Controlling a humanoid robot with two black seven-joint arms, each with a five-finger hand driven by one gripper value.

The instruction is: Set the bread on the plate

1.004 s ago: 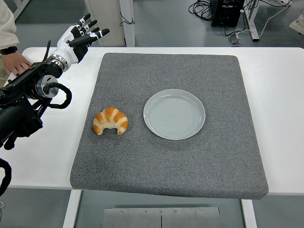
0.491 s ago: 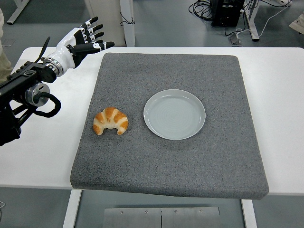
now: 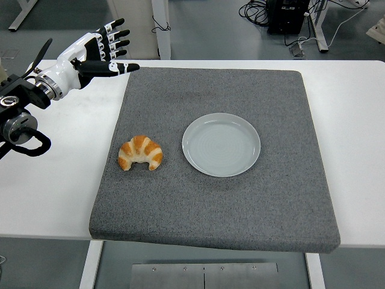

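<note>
Bread (image 3: 140,153) lies untouched on the grey mat (image 3: 252,205) beside the plate (image 3: 221,144), so the empty, spread-fingered left hand (image 3: 99,49) should descend squarely over it.

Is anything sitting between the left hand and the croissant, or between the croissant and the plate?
Nothing visible blocks either path. The white and black left hand hangs open over the table's far left, with only bare white table and grey felt mat between it and the golden croissant. The stretch of mat from there to the empty round grey plate is also bare.
</note>
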